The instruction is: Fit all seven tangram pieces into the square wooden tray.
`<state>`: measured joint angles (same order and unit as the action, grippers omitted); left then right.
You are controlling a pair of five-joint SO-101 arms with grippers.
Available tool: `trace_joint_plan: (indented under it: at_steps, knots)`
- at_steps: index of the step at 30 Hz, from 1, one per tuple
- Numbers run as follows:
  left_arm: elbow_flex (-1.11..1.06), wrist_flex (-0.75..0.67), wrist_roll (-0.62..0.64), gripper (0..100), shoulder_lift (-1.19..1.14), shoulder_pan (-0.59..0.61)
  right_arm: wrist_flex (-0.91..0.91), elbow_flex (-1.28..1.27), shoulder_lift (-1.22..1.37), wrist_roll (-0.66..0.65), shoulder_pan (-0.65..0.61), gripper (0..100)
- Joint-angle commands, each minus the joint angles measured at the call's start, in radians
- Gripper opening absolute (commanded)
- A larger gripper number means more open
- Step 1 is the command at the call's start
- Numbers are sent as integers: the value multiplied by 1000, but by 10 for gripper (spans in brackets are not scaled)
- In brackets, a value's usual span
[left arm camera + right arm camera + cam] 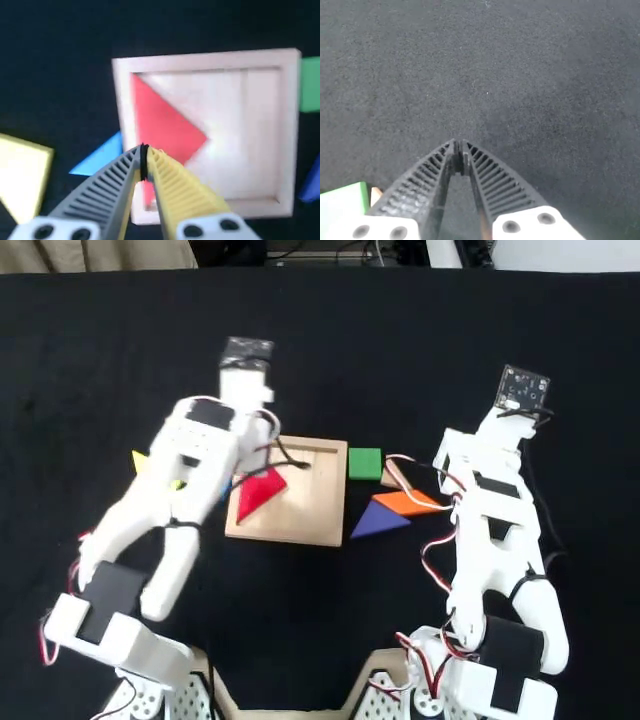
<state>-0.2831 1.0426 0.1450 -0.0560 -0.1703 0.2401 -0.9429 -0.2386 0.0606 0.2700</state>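
large triangle (258, 490) in tray (318, 505) | square piece (365, 463) — just right of tray

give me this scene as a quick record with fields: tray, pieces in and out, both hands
tray: square wooden tray, on the black cloth, between the arms
in tray: red triangle, along one wall
outside, right arm's side: green square, tan piece, orange parallelogram, dark blue triangle
outside, left arm's side: yellow piece, light blue triangle
left hand: shut, over the red triangle's edge
right hand: shut, over the black cloth
pieces seen: seven
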Motion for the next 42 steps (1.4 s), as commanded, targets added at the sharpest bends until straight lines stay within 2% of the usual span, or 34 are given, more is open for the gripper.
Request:
trace_joint_plan:
  at_steps: [1,4,5,10,14,16,18,20,24,27,29,32,35,38,42]
  knots:
    - [16,-52,3,30,58,131,-18,27,5,-81,-69,12]
    - [18,26,-5,30,54,269,-23,18,5,-118,-84,12]
    - [27,49,-48,30,49,306,-23,18,5,-117,-84,12]
    - [67,233,-519,30,60,432,-23,19,5,-118,-84,12]
    - [111,341,-695,37,49,489,-23,19,5,-120,-84,12]
    - [107,365,-783,102,49,493,-23,19,5,-120,-84,12]
    - [94,391,-816,198,52,496,-23,18,5,-118,-86,12]
    - [102,364,-819,229,49,496,-23,16,5,-121,-100,12]
    - [85,221,-801,235,46,486,-23,13,5,-123,-115,12]
    - [25,144,-709,236,49,470,-23,13,5,-123,-114,12]
    - [2,141,-617,248,49,467,-23,16,5,-123,-115,12]
    - [-64,130,-405,341,51,472,-23,16,5,-123,-115,12]
    - [-113,100,-249,402,49,484,-23,16,5,-123,-115,12]
    - [-150,23,-181,404,48,486,-23,16,5,-123,-115,12]
    - [-217,-84,-183,404,46,481,-23,16,5,-123,-115,12]
